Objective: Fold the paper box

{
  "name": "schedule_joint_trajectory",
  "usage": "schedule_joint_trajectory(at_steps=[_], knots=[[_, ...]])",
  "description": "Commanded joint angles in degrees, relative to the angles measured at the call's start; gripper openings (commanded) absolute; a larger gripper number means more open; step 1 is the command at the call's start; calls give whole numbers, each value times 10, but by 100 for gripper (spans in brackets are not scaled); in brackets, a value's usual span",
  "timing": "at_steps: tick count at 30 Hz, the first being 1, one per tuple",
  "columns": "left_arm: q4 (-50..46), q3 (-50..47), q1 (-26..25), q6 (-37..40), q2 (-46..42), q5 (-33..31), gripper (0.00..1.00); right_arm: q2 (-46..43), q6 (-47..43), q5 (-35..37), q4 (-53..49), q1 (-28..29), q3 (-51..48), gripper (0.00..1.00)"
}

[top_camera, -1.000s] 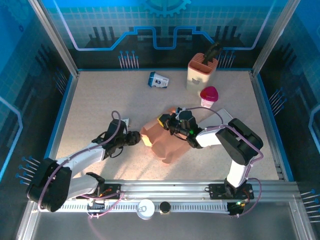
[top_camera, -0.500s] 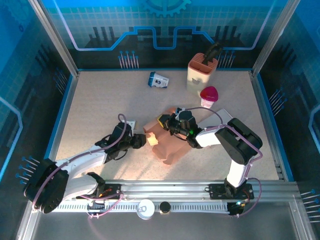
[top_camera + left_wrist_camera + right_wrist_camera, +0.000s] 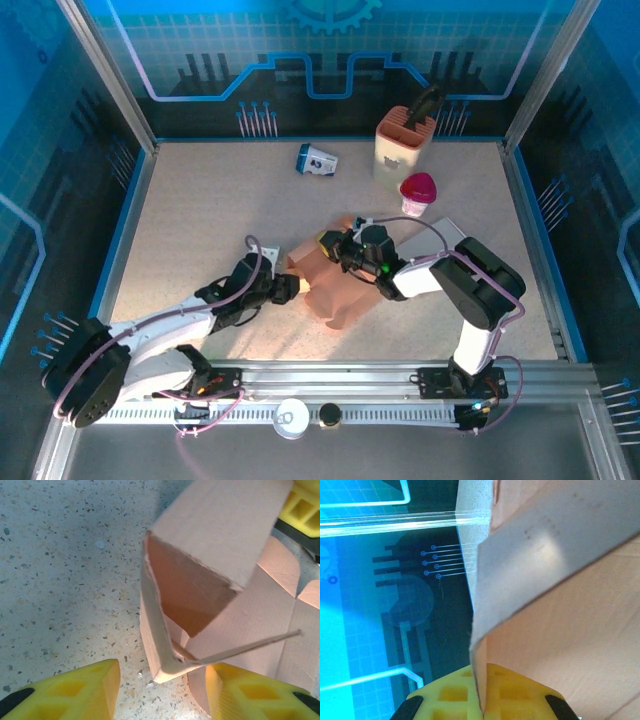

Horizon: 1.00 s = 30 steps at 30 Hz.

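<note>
The paper box [image 3: 335, 285] is a pinkish-tan cardboard blank, partly folded, lying in the middle of the table. My right gripper [image 3: 335, 248] sits at its far edge. In the right wrist view that gripper [image 3: 481, 702] is shut on a thin upright panel of the box [image 3: 570, 630]. My left gripper [image 3: 295, 287] is at the box's left end. In the left wrist view its yellow fingers [image 3: 90, 690] stand open, and the lower corner of a raised box wall [image 3: 220, 525] pokes between them; the gripper [image 3: 162, 687] pinches nothing.
At the back right stands a cream holder [image 3: 403, 140] with a dark tool in it. A pink-lidded cup [image 3: 417, 192] sits just in front of it. A small blue-and-white carton [image 3: 317, 160] lies at the back centre. A metal rail [image 3: 350, 375] runs along the near edge.
My left gripper has slid right, up to the box's left end, so the box corner now lies between its fingers. The right gripper keeps its grip and has not moved.
</note>
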Motion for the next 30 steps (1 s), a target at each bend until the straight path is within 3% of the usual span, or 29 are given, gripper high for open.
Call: schedule_joint_trajectory(at_steps=[1,12,22,30], knots=[[15,2,-20,-6,24,-34,45,2,3,23,92,-1,-35,0],[27,20,-72,-5,61,-117,36,-1,-4,27,104,2,-54,0],[51,43,-99,28,89,-135,27,3,-1,30,119,7,-64,0],[43,60,-115,46,116,-157,28,-7,-1,33,114,11,-64,0]])
